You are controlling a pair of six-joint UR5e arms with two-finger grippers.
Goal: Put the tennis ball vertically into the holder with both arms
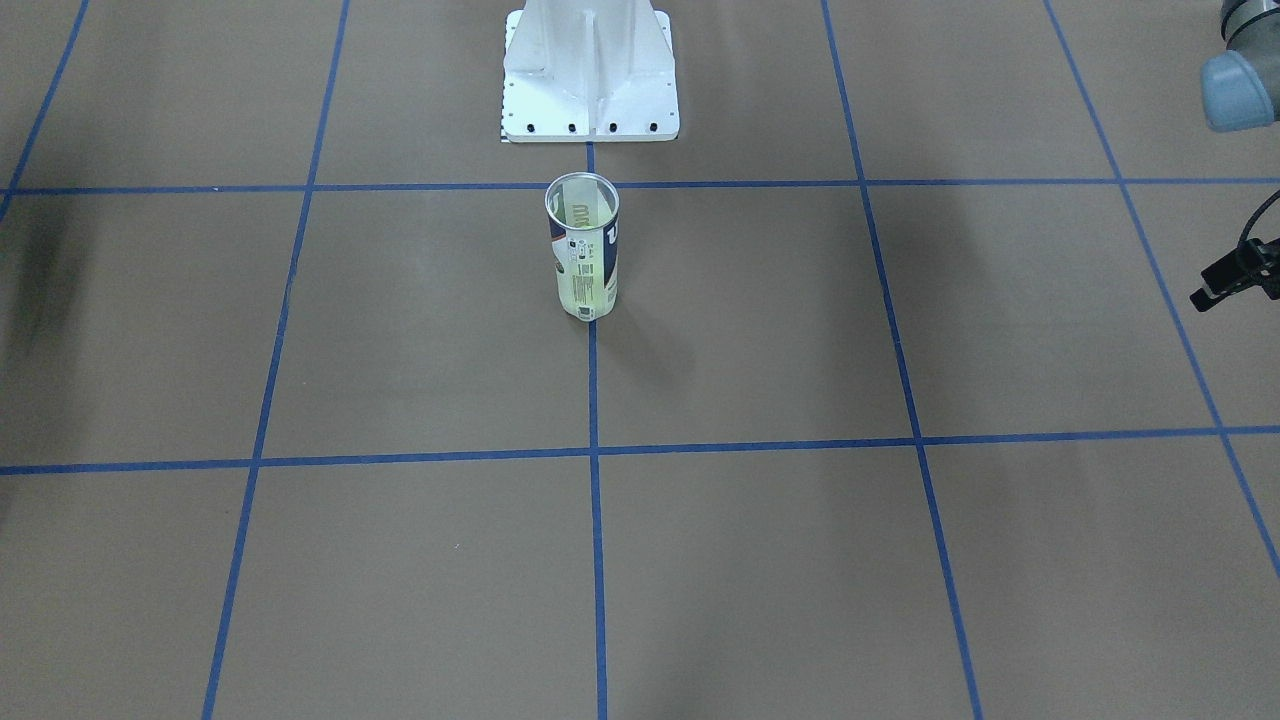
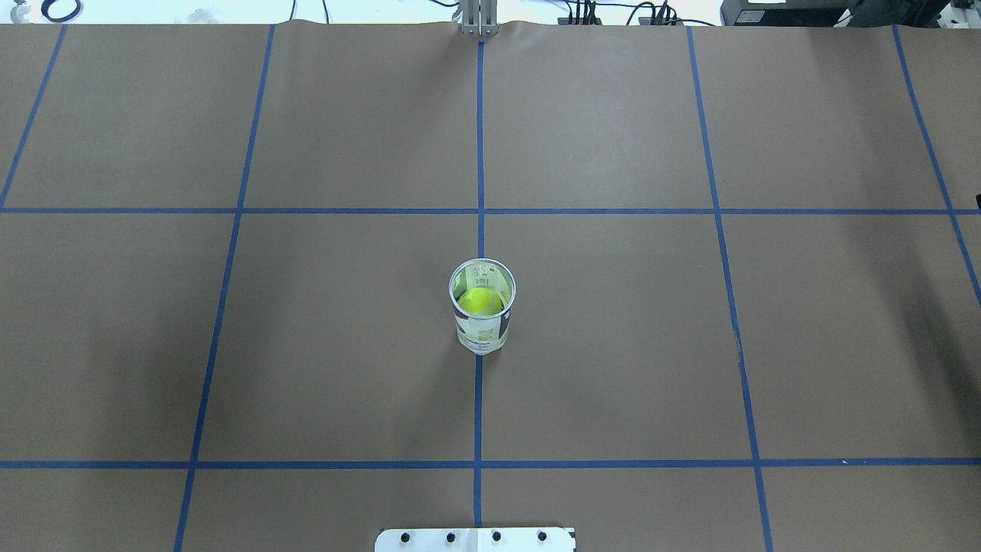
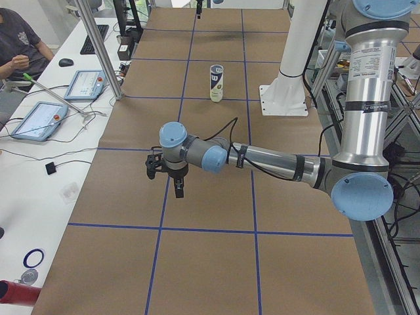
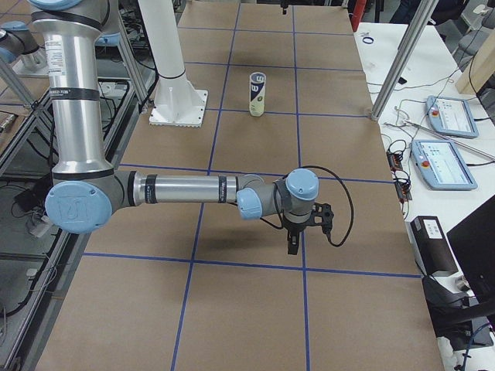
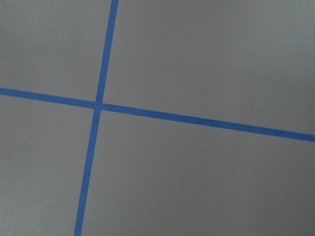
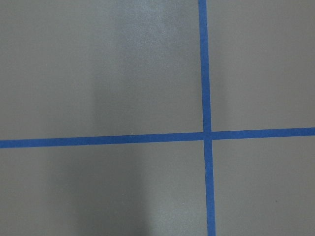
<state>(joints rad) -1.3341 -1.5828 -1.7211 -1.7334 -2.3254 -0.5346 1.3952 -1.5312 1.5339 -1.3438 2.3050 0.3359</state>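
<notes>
Presently, the holder [image 2: 481, 330] stands upright at the centre of the overhead view, on a blue tape line [image 2: 477, 399], with its metal rim open to the top. A yellow-green tennis ball [image 2: 477, 300] sits inside it, seen through the mouth. The white pedestal [image 1: 590, 90] is at the top centre of the front-facing view, near the holder but not touching it.

In the exterior left view, the left arm [image 3: 275, 161] reaches across the middle of the frame. The left gripper [image 3: 178, 189] points down over the brown paper [image 3: 210, 197], well apart from the holder in the upper middle. The right arm [image 4: 186, 189] reaches across likewise in the exterior right view, with the right gripper [image 4: 292, 244] pointing down at mid-frame.

Both grippers are open. Both wrist views show only paper and crossing tape.
</notes>
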